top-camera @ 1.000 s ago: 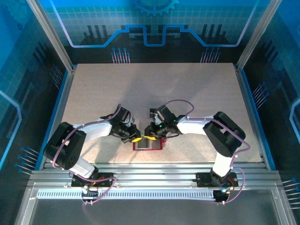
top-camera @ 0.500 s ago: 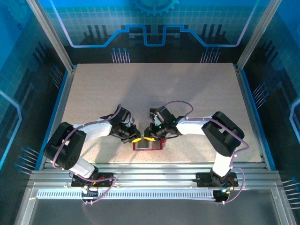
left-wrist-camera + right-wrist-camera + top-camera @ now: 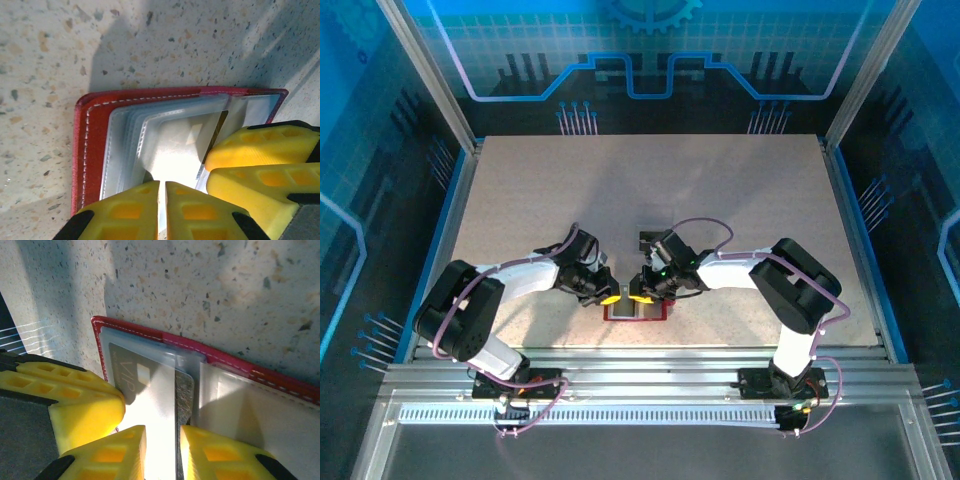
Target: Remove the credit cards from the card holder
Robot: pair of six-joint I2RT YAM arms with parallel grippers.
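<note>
Pale speckled worktop (image 3: 520, 200) with both arms reaching in to its near middle, left arm (image 3: 510, 278) and right arm (image 3: 760, 270). The card holder (image 3: 655, 312) lies open and flat at the near edge of the worktop, between the two arm bases, red border around clear pale pockets (image 3: 150, 145).

Left gripper (image 3: 611, 297) is tip-down on the holder's left part. In its wrist view the yellow fingers (image 3: 200, 205) are clenched to a thin slit at the pocket stack's edge (cannot tell if a pocket leaf is pinched).

Right gripper (image 3: 640, 294) is just beside it, tips almost touching the left one's. Its fingers (image 3: 215, 455) stand a narrow gap apart over the pockets. A dark-edged card (image 3: 184, 390) runs up along the inner face of one finger, but cannot tell if it is grasped.

A grey VIP card (image 3: 132, 377) sits in the pocket next to it. One dark card (image 3: 650, 240) lies loose on the worktop beyond the right gripper, apart from the holder.
</note>
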